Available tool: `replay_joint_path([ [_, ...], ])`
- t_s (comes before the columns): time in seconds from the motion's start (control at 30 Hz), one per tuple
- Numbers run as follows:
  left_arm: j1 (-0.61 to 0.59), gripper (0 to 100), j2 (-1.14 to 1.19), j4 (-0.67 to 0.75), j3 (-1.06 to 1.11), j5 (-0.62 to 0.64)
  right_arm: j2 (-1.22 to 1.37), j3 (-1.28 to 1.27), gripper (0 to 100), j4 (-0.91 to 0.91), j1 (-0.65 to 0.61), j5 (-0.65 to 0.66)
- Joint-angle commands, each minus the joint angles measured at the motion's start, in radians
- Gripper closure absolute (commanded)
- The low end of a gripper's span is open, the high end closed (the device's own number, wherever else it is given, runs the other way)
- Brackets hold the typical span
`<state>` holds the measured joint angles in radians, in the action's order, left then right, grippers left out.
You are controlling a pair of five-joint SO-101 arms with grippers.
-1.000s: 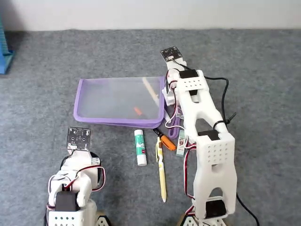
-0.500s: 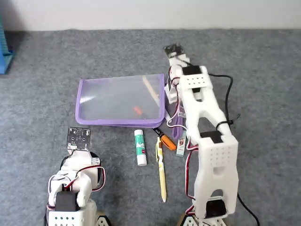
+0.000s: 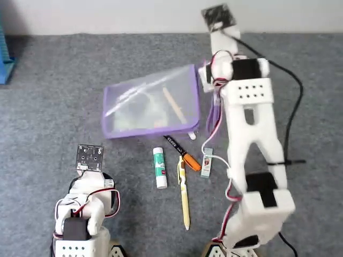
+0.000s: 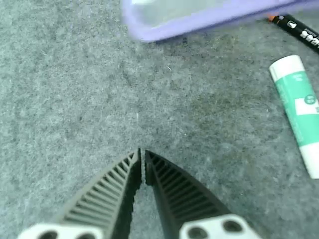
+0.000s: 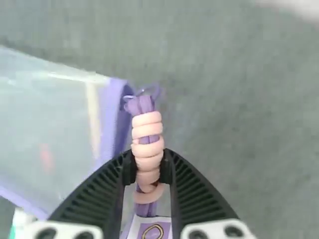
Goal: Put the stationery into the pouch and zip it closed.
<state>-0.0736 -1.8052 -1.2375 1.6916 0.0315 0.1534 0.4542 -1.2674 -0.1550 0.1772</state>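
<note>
Grey felt worktop [image 3: 53, 80], right pincer [image 5: 147, 154] clamped on pull cord [image 5: 147, 133] of tilted pouch [image 3: 153, 104], left pincer [image 4: 142, 153] closed, empty, glue stick [image 3: 159, 167] beside pen [image 3: 184, 195]

We are seeing white print on the black marker [image 4: 301, 32] and a label on the glue stick [image 4: 297, 104], but reading neither.

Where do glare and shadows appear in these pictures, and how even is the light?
High view: pale glare streaks on the clear pouch; light even, shadows faint. Left wrist view: a bright patch on the pouch's rim, none on the shut left tool. Right wrist view: milky sheen on the pouch film beside the right tool.
</note>
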Motion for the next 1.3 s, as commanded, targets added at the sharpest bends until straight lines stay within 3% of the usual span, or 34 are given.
replay_joint_path([
  [0.0, 0.003, 99, -0.011, -0.005, -0.008, 0.009, -0.151, 0.025, 99.1, 0.116, 0.004, 0.005],
  [0.17, 0.003, 99, -0.011, -0.005, -0.008, 0.009, -0.209, 0.025, 99.1, 0.283, 0.002, 0.126],
  [0.3, 0.003, 99, -0.011, -0.005, -0.008, 0.009, -0.269, 0.023, 99.1, 0.303, -0.067, 0.186],
  [0.7, 0.003, 99, -0.011, -0.005, -0.008, 0.009, -0.354, 0.018, 99.1, -0.133, -0.404, 0.219],
  [1.07, 0.003, 99, -0.011, -0.005, -0.008, 0.009, -0.361, 0.018, 99.1, -0.441, -0.426, 0.218],
  [1.27, 0.003, 99, -0.011, -0.005, -0.008, 0.009, -0.426, 0.017, 99.1, -0.489, -0.427, 0.218],
])
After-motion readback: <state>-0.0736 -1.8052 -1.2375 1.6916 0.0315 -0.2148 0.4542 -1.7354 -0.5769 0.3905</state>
